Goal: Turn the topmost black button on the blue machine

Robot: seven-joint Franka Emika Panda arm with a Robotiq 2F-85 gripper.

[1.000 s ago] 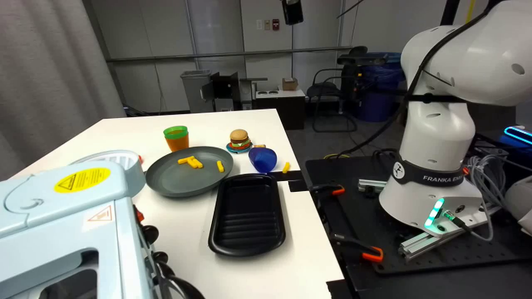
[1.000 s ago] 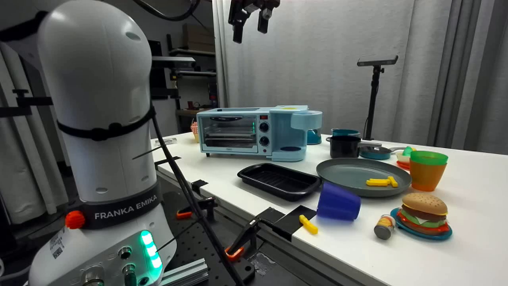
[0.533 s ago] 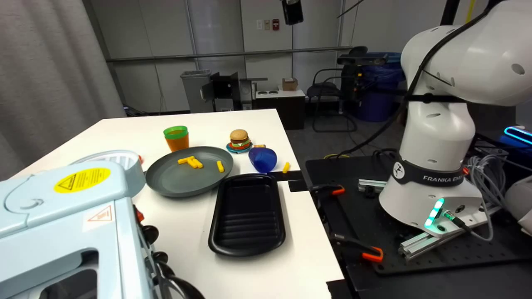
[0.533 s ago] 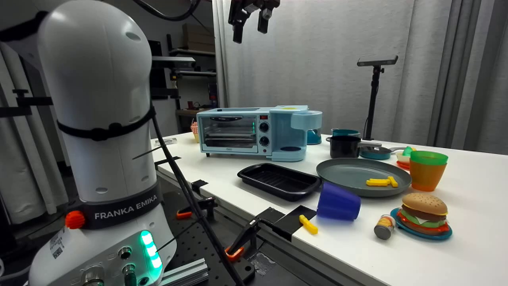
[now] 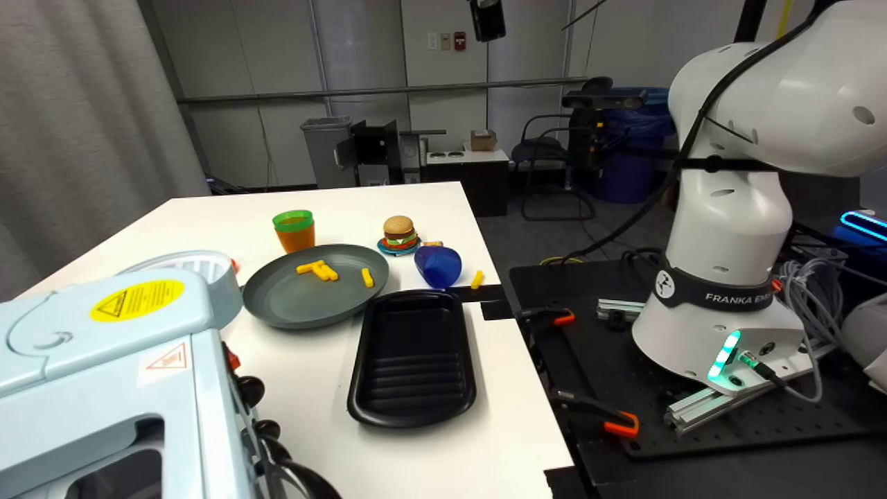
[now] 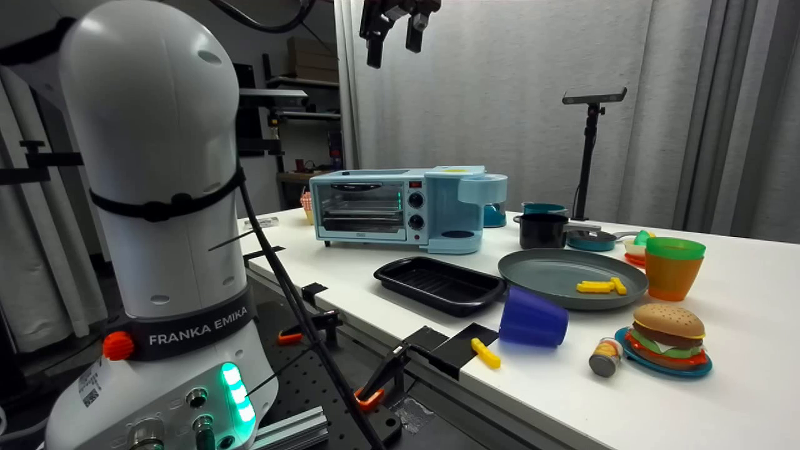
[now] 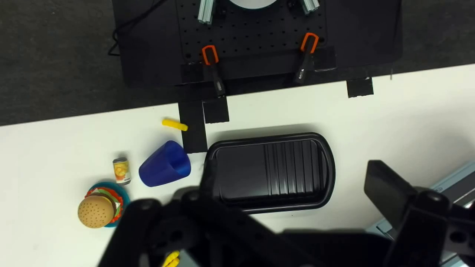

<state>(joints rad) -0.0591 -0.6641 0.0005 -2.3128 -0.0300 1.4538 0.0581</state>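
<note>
The blue machine [image 6: 445, 209] stands on the table, its front facing the robot; it is also in an exterior view [image 5: 118, 367] up close and partly at the lower right of the wrist view [image 7: 453, 177]. Its topmost black knob [image 6: 415, 199] sits on the front panel below a small red switch, above a second black knob [image 6: 415, 222]. I cannot make out the knobs in the wrist view. My gripper [image 6: 394, 51] hangs high above the table, well clear of the machine. In the wrist view the gripper [image 7: 293, 176] is wide open, with nothing between its fingers.
A black baking pan [image 7: 241, 170] lies in front of the machine. Beside it are a grey plate [image 6: 537, 278] with yellow sticks, a blue cup [image 6: 531, 319], a toy burger [image 6: 667, 334], a small can [image 6: 605, 357] and an orange-green cup [image 6: 675, 269]. Clamps [image 7: 308, 55] grip the table edge.
</note>
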